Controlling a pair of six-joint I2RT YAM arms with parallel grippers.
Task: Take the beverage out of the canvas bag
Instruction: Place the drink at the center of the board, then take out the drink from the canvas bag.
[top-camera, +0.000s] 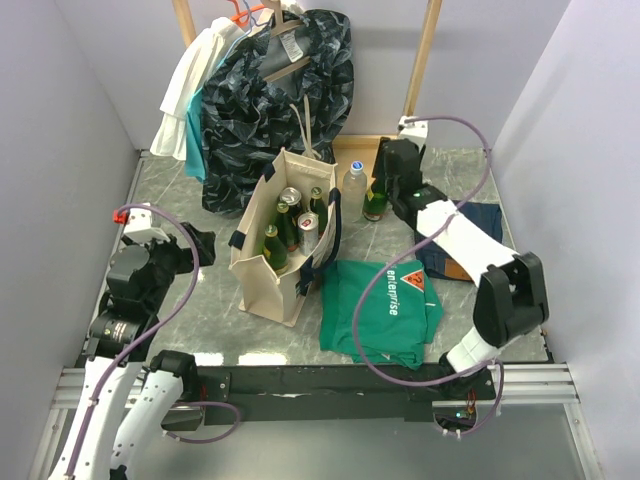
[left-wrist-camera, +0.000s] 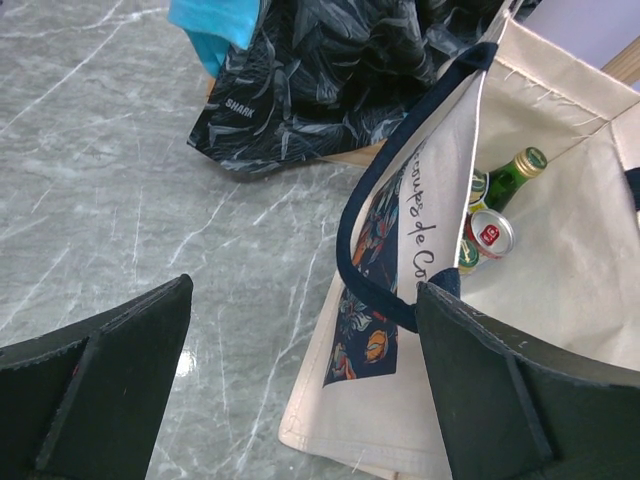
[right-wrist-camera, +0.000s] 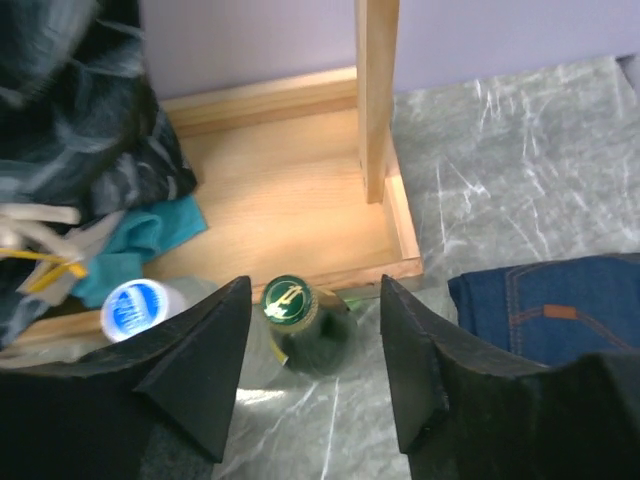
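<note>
Right tool (right-wrist-camera: 315, 292) spread astride one green bottle (right-wrist-camera: 300, 328), one clear bottle (right-wrist-camera: 132, 310) beside; left tool (left-wrist-camera: 305, 290) spread near one canvas bag (left-wrist-camera: 435, 210).

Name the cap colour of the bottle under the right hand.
Dark green cap with gold emblem; right wrist view.

Grey marble tabletop (top-camera: 215, 322), lilac walls (top-camera: 80, 80)
</note>
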